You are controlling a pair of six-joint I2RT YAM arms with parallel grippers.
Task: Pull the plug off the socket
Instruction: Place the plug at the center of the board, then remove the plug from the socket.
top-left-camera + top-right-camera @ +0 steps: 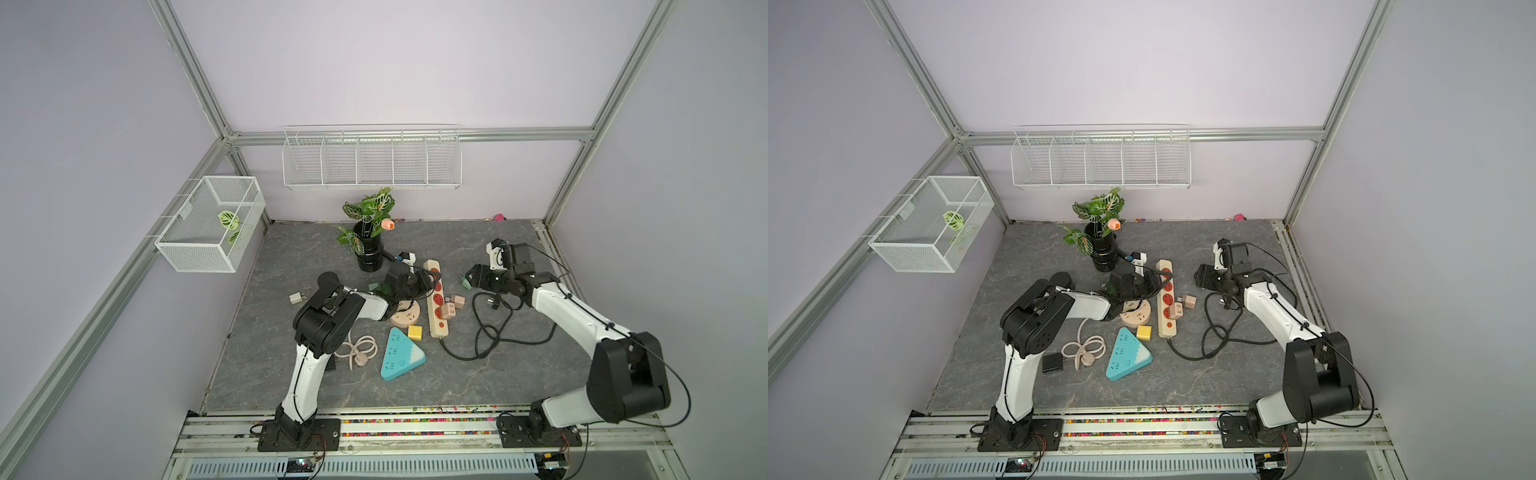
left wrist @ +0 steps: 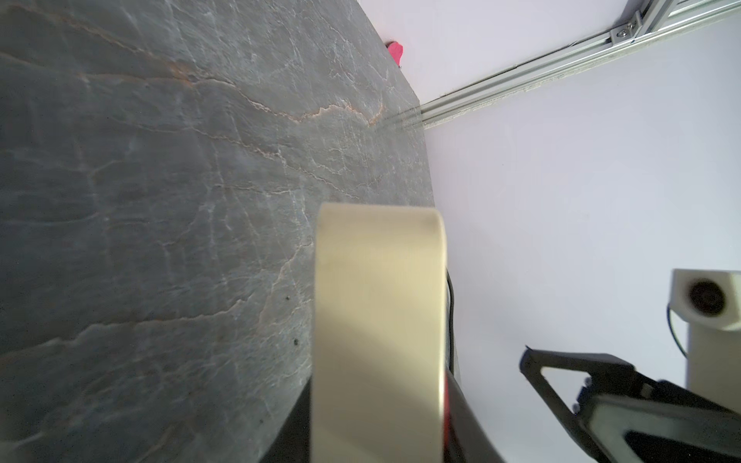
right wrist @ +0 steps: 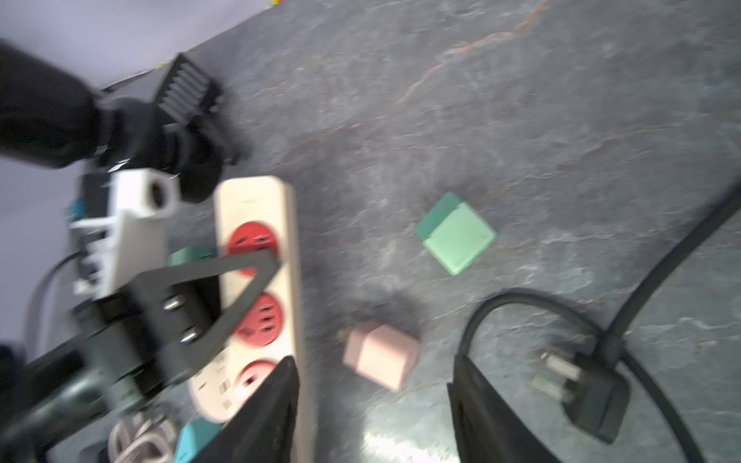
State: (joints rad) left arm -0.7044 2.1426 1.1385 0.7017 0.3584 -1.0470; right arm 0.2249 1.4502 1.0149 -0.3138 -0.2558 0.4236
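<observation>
Left gripper [image 2: 377,423] is clamped on the power strip [image 1: 439,328]. Right gripper [image 3: 373,421] hangs jaws apart, and the green plug [image 3: 455,232] is loose on the table [image 3: 521,120]. Next up, probably the pink plug [image 1: 448,310], which looks seated and needs a square grip.

Lilac walls [image 1: 374,62], aluminium frame [image 1: 519,134], grey stone tabletop [image 1: 519,374]

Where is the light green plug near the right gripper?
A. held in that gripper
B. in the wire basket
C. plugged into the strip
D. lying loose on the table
D: in the right wrist view the plug lies on the table, apart from the strip and clear of the open right gripper.
</observation>
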